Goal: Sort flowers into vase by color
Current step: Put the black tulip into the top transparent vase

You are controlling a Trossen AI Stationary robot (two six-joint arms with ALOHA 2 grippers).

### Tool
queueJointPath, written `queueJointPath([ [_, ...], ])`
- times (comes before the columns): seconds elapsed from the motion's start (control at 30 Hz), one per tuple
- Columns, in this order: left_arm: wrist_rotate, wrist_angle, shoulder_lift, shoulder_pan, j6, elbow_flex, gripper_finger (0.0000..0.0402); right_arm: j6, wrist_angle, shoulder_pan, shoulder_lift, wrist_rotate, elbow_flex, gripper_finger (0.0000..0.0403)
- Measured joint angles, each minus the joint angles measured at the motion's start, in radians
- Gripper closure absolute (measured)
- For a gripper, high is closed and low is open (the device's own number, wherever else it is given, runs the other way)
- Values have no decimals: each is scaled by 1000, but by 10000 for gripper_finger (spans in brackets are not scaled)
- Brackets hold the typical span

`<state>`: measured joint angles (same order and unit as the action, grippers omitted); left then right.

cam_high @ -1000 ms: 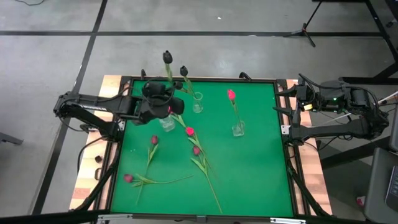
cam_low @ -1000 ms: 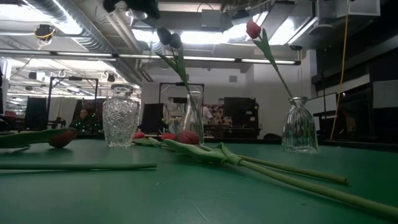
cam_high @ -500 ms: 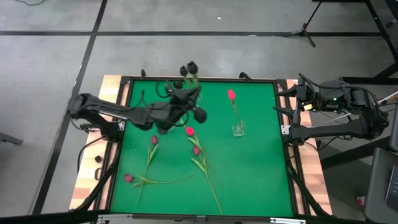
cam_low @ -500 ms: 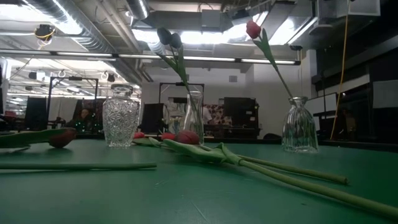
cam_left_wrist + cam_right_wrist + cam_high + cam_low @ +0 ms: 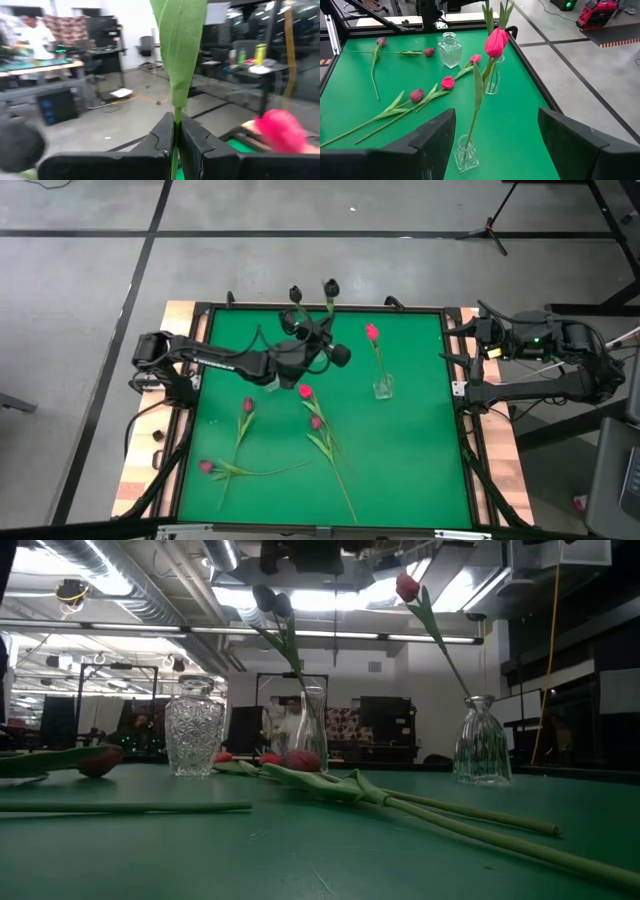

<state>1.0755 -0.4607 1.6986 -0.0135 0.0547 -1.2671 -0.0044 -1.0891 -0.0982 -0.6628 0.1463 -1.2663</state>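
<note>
We see the left gripper point(image 5: 176, 135) with its fingers clenched on a near-black tulip's green stem point(image 5: 177, 60), carrying it level toward the slim clear glass vase point(image 5: 311, 730), while the right gripper point(image 5: 492, 135), fingers released, waits well apart from that vase.

The table top point(image 5: 410, 450) is a plain bright green inside a black frame, with bare pale wood point(image 5: 140, 465) showing at about nine o'clock outside it. Toward one o'clock a bright pink-red tulip point(image 5: 371, 332) leans from a clear glass vase point(image 5: 383, 388), while two near-black tulip heads point(image 5: 312, 290) stand at twelve o'clock. The loose flowers point(image 5: 318, 435) from the centre toward seven o'clock have green stems with pink-red and duller magenta heads; a cut-patterned clear vase point(image 5: 194, 728) shows in the low view.
</note>
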Motion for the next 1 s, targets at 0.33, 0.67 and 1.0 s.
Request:
queueJointPath([
  [0.33,88,30,0,-8,35,0,390,0,-12,0,0,0,0,121],
  [0.67,88,84,-1,23,-83,43,390,1,-13,0,0,0,0,121],
  [1.0,85,86,0,40,-179,102,390,3,-14,0,0,0,0,121],
])
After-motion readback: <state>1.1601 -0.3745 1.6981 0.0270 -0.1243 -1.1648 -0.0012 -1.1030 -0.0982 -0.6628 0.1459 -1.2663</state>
